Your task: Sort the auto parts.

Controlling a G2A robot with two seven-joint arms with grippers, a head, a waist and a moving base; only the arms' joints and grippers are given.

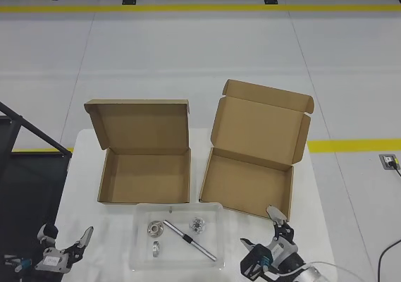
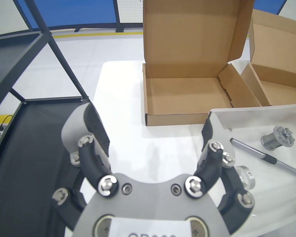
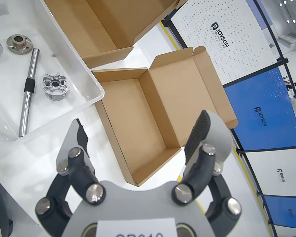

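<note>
Four parts [image 1: 189,241] sit in the tray [image 1: 179,205] between left claw [image 1: 66,236] and right claw [image 1: 260,229], both wide and empty; open boxes [image 1: 144,176] beyond await sorting.

The top view looks steeply down from well above on the table [image 1: 80,211], left box [image 1: 144,176], right box [image 1: 246,180] and tray [image 1: 179,206]. The wrist views sit low and close behind the left gripper [image 2: 148,122] and right gripper [image 3: 141,122], facing the tray and boxes, which all views share.
</note>
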